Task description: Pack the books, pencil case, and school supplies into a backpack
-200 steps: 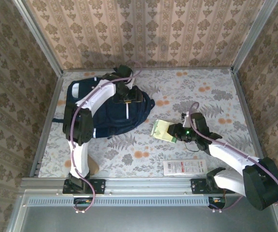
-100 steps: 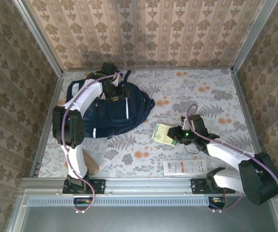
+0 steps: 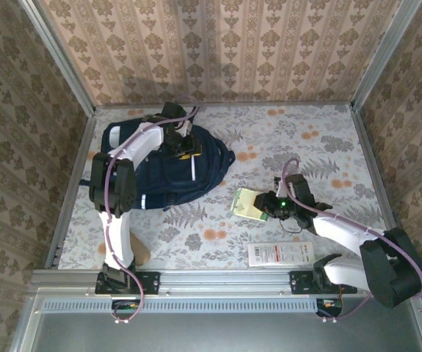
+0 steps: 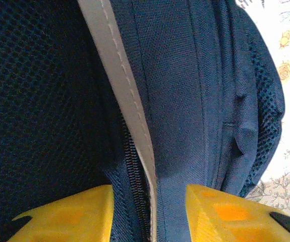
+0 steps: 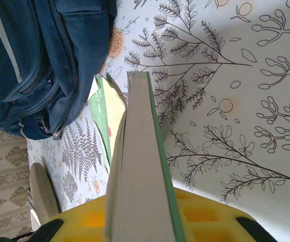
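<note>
Top external: backpack [image 3: 163, 180] lies flat at 10 o'clock on the floral table [image 3: 313, 147], its top end toward 3 o'clock. Left gripper [image 3: 181, 143] sits on the bag's 1 o'clock corner. Left wrist: yellow fingers [image 4: 69, 217] stand partly apart with a ridge of navy fabric between them, a white stripe [image 4: 124, 106] and a zipper along it; can't tell whether they pinch it. No label or writing readable on the bag from here. Right gripper [image 3: 268, 207], at 4 o'clock just off table centre, is clamped on a green-covered book [image 3: 246, 201], which points toward the bag, at 9 o'clock from the gripper. Right wrist: that book is seen edge-on between the yellow pads, above the cloth; its pale face is the edge of the pages; any print on it too small to read. White packet [image 3: 280, 254] lies flat at 5 o'clock near the front rail, apart from both grippers; red print, illegible.
</note>
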Controlling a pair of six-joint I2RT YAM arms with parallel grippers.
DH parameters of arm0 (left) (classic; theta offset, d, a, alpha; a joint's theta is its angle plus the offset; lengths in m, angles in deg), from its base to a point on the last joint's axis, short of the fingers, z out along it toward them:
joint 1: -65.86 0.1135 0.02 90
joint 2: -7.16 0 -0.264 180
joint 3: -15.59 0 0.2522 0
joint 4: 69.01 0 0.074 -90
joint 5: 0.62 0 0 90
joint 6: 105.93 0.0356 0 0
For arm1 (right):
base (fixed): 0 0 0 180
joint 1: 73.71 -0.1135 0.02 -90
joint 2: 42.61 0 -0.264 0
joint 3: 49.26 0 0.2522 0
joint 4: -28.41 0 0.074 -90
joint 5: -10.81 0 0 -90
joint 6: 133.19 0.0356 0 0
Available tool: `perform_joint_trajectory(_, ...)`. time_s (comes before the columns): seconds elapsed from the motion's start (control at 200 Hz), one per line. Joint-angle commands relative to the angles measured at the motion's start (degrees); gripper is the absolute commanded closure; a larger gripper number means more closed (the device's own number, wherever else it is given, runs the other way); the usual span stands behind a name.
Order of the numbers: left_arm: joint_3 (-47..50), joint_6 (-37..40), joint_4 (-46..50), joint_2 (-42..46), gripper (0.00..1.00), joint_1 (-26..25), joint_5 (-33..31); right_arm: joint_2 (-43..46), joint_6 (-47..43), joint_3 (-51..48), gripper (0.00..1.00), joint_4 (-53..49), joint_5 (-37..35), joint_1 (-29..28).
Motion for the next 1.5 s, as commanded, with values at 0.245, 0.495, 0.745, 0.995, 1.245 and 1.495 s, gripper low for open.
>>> perform_joint_trajectory(0.245, -4.6, -0.5, 0.8, -3.9, 0.71, -2.0, -1.1, -1.7, -0.5, -0.6, 1.0, 4.0, 0.2, 0.2)
perform_joint_trajectory(0.495, -6.3, 0.1, 2.4, -6.0, 1.0, -2.7, 0.9, 4.6, -2.1, -0.5, 1.0, -0.4, -3.5, 0.4)
perform_joint_trajectory(0.745, -11.0, 7.3, 6.0, 1.7, 1.0, -7.3, 6.1, 18.2, -5.0, 0.9, 1.0, -9.0, -14.0, 0.6)
perform_joint_trajectory(0.995, -16.6, 12.1, 11.2, 13.1, 1.0, -8.9, 8.5, 28.0, -7.5, 8.3, 1.0, -20.5, -25.6, 0.6)
perform_joint_trajectory(1.245, -9.8, 11.3, 3.2, 25.8, 1.0, -6.3, 22.1, 34.0, -5.0, 9.6, 1.0, -16.8, -21.4, 0.7)
perform_joint_trajectory(1.495, -5.5, 8.9, -6.4, 29.5, 1.0, -0.4, 35.3, 21.9, 5.9, 7.1, 1.0, -1.2, -4.4, 0.7)
